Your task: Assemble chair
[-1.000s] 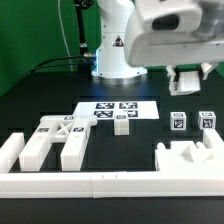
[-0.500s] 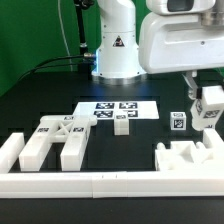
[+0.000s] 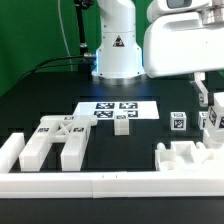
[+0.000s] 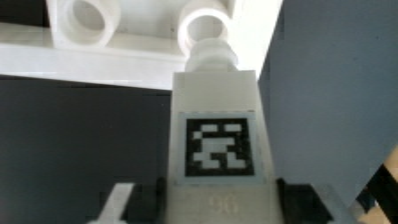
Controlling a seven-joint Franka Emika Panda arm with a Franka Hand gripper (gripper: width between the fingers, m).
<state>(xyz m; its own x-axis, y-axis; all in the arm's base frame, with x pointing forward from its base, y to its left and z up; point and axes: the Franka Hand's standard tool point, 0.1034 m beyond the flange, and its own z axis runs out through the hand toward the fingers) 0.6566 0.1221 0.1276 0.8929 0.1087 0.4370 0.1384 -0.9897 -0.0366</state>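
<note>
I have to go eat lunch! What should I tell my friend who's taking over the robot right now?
Gripper: shut on a long tagged leg, at the exterior view's right, near the holed block.
Parts: X-braced panel at the exterior view's left; small cube by the marker board; another tagged piece to the exterior view's right of that board.
Done: one leg grasped.
Left: fit this leg, then the other pieces; I see no finished joins.

Arm translates toward the exterior view's right and lower. Gripper [image 3: 211,108], already shut 1.0 s ago, still holds the rightmost tagged leg [image 3: 214,122] at frame edge; fingers [image 4: 125,204] flank it in wrist view.
</note>
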